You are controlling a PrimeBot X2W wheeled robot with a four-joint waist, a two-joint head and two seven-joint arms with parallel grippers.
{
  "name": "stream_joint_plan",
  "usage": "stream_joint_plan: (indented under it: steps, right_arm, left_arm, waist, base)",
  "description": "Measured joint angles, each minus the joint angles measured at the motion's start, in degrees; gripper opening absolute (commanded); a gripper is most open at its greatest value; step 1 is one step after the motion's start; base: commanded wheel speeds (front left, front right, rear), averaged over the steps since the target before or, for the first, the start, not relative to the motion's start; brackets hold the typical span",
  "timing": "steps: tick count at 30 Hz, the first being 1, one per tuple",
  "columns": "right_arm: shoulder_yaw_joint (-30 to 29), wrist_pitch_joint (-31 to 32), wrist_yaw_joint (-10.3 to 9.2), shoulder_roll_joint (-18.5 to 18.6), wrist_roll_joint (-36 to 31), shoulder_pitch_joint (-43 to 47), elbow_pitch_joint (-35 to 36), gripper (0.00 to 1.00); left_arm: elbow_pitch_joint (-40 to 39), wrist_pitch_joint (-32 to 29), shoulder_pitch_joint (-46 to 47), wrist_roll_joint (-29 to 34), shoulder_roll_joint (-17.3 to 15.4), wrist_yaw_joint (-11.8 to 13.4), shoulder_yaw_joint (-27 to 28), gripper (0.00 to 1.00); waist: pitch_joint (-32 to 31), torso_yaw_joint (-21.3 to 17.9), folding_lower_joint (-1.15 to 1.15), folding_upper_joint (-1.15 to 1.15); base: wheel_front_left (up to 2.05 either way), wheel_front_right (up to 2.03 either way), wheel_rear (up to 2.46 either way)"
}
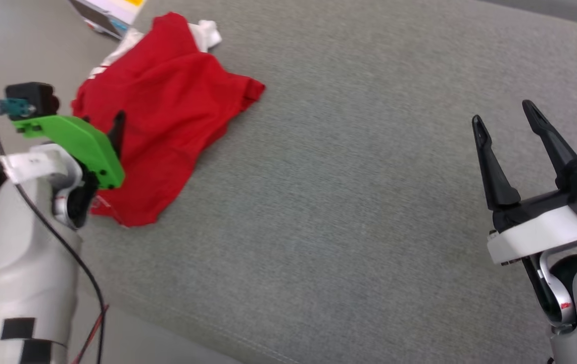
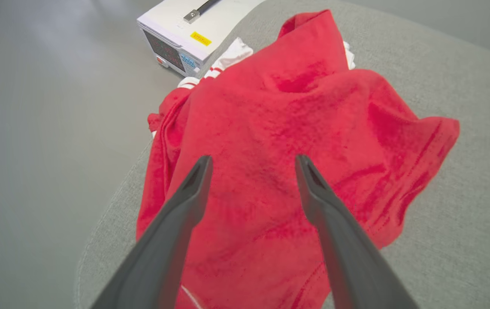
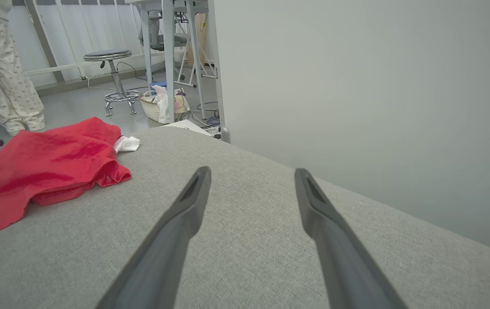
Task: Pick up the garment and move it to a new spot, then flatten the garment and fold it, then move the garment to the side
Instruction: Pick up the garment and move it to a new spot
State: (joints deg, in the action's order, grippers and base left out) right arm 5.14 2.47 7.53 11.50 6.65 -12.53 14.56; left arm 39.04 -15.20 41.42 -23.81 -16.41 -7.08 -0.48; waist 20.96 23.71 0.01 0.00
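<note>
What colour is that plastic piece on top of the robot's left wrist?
The plastic piece is bright green, seen best in the head view.

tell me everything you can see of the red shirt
The garment is soft, thin red fabric, with white sleeve pieces and red-and-white striped trim peeking out at its far side. It lies crumpled and unfolded in a loose heap, a stitched hem showing, at the far left corner of the grey upholstered surface, reaching its edge. The open left gripper hangs over it; whether it touches the cloth cannot be told.
</note>
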Motion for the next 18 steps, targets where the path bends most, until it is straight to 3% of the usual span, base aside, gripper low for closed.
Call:
stream_joint_plan:
  steps: [5, 14, 15, 17, 18]
  right_arm:
    - [0.45, -2.02, 0.0, 0.0, 0.88, -1.89, -0.03, 1.0]
    - [-0.21, -2.82, 0.0, 0.16, 1.8, -2.04, -0.82, 1.0]
    - [-0.29, -2.82, 0.0, 0.18, 1.9, -2.04, -0.98, 1.0]
    - [-0.56, -2.82, 0.0, 0.2, 2.14, -2.05, -1.19, 1.0]
    - [-0.7, -2.82, 0.0, 0.21, 2.16, -2.05, -1.22, 1.0]
  left_arm:
    - [6.98, -3.82, 2.71, -1.25, -4.14, -0.08, 0.92, 1.0]
    - [16.29, -13.07, 6.42, -6.78, -6.91, -0.3, 1.79, 1.0]
    - [16.94, -13.95, 6.97, -6.88, -7.36, -0.33, 1.77, 0.81]
    - [18.0, -15.34, 8.03, -6.98, -8.05, 0.11, 1.91, 0.05]
    - [18.19, -15.36, 8.29, -7.02, -8.21, 0.45, 2.04, 0.0]
  waist:
    - [2.98, -3.87, 0.0, 0.0]
    - [8.57, -8.79, -0.01, 0.01]
    - [9.0, -9.24, -0.01, 0.01]
    - [9.69, -9.97, -0.01, 0.01]
    - [9.9, -10.17, -0.02, 0.01]
  base:
    - [0.0, 0.0, 0.0]
    - [0.0, 0.0, 0.0]
    - [0.0, 0.0, 0.0]
    - [0.0, 0.0, 0.0]
    - [0.0, 0.0, 0.0]
